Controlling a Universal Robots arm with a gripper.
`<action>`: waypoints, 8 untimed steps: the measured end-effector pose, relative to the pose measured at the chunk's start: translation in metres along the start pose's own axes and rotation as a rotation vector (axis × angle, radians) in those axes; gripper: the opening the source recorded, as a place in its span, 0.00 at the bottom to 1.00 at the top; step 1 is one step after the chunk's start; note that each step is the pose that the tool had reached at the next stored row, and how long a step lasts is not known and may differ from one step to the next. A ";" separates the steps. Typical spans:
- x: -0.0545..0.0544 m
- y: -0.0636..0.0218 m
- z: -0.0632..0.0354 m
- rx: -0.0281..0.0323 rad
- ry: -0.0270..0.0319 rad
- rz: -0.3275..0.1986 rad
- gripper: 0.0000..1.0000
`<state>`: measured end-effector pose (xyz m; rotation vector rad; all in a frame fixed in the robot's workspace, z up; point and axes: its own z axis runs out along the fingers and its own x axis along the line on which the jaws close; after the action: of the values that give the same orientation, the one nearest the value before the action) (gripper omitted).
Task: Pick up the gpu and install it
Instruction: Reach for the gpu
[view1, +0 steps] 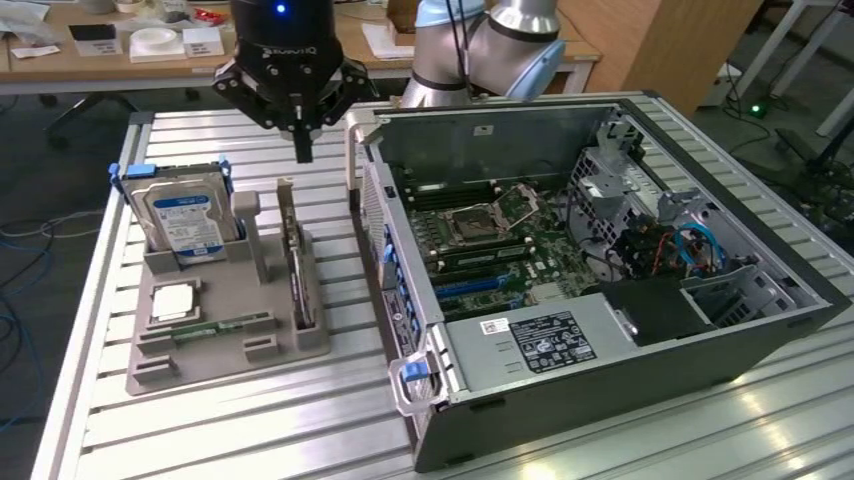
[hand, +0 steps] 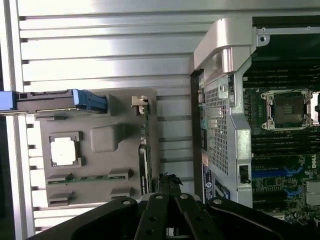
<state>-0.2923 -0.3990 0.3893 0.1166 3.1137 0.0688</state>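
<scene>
The gpu (view1: 296, 262) stands on its edge in a slot of the grey holder tray (view1: 227, 355), its silvery bracket toward the back. In the wrist view the gpu (hand: 144, 152) shows edge-on as a thin dark strip. My gripper (view1: 303, 152) hangs in the air above and just to the right of the card, well clear of it, fingers pressed together and holding nothing. The wrist view shows the shut fingertips (hand: 169, 181) close beside the card's end. The open computer case (view1: 747, 330) lies to the exterior view's right, with its motherboard (view1: 487, 240) exposed.
A silver hard drive (view1: 184, 218) with a blue-white label stands in the tray's back corner. A processor chip (view1: 174, 300) lies flat and a memory stick (view1: 227, 324) stands on its edge in the tray. The case's side wall (view1: 380, 215) rises just beside the tray. A cluttered desk (view1: 80, 60) stands behind.
</scene>
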 end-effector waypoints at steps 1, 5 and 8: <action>0.002 -0.0002 0.0000 0.0000 0.0000 0.000 0.10; 0.012 -0.0009 0.0000 0.0000 0.0000 0.000 0.10; 0.019 -0.0014 0.0000 0.0000 0.0000 0.000 0.10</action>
<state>-0.3113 -0.3990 0.3888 0.1166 3.1137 0.0688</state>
